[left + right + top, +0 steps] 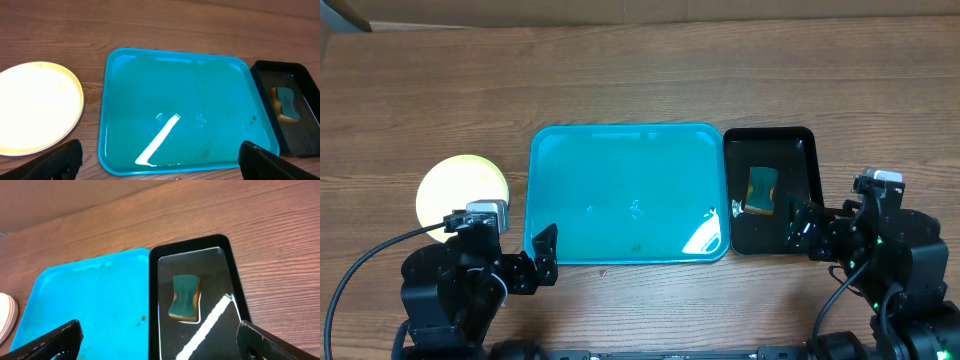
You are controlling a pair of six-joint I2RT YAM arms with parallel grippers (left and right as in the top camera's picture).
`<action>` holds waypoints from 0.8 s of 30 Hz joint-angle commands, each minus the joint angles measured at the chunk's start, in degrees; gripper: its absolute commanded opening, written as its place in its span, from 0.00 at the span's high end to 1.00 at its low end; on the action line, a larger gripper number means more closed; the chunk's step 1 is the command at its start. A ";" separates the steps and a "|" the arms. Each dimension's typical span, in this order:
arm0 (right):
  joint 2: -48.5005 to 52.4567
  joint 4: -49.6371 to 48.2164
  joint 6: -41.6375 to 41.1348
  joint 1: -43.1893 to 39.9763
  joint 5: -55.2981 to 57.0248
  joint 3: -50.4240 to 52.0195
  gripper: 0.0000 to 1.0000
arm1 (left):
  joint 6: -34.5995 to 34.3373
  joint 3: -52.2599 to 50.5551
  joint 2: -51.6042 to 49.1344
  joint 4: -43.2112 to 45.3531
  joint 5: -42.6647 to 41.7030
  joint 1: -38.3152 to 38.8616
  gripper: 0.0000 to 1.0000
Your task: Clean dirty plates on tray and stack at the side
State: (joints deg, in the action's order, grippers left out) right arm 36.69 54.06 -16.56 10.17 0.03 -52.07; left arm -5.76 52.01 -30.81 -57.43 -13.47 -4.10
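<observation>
The teal tray [625, 195] lies mid-table with no plates on it, only a few small orange specks; it also shows in the left wrist view [175, 100] and the right wrist view [90, 300]. A round cream plate [462, 190] sits on the wood left of the tray, also in the left wrist view [35, 107]. I cannot tell whether other plates lie under it. My left gripper [538, 262] is open and empty at the tray's near left corner [160, 162]. My right gripper [798, 228] is open and empty above the right edge of the black tray [160, 340].
A smaller black tray [770, 138] stands against the teal tray's right side, holding shallow liquid and a green-and-tan sponge [762, 190]. The sponge also shows in the right wrist view [185, 297]. Cardboard runs along the table's far edge [620, 10].
</observation>
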 commanded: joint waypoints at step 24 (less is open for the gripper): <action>-5.75 0.24 3.06 -2.16 6.38 0.72 0.00 | 0.44 -0.83 0.46 -2.78 0.52 0.00 0.00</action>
State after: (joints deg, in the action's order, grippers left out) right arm 33.82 54.96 -14.04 9.13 4.99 -51.90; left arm -5.74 51.72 -30.81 -60.23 -13.45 -4.10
